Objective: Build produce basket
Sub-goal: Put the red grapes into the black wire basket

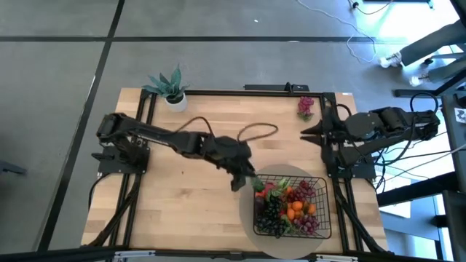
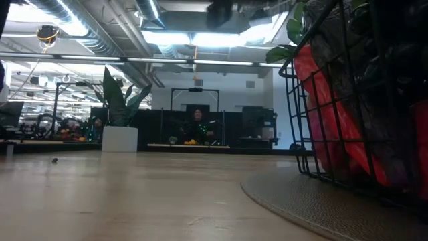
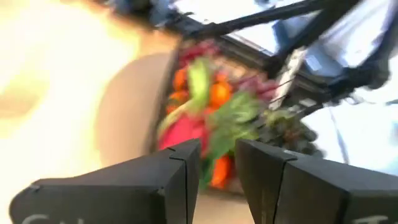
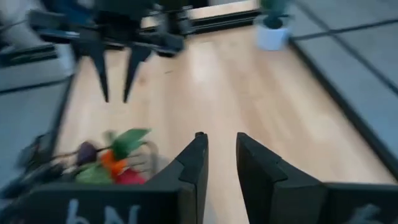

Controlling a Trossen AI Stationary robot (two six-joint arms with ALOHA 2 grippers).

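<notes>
Basket [image 1: 293, 207] on round mat [image 1: 251, 211], near-right of table [image 1: 182, 204] | produce [image 1: 287, 204] heaped inside basket; one purple bunch [image 1: 305, 107] lies far right, well apart | left gripper [image 1: 239, 182] beside basket's left rim, fingers slightly parted, empty | right gripper [image 1: 309, 132] at far right, fingers parted, empty

Grey floor [image 1: 65, 73] with dark seams; ceiling lights [image 2: 200, 37], ducts, benches and black frames behind.
</notes>
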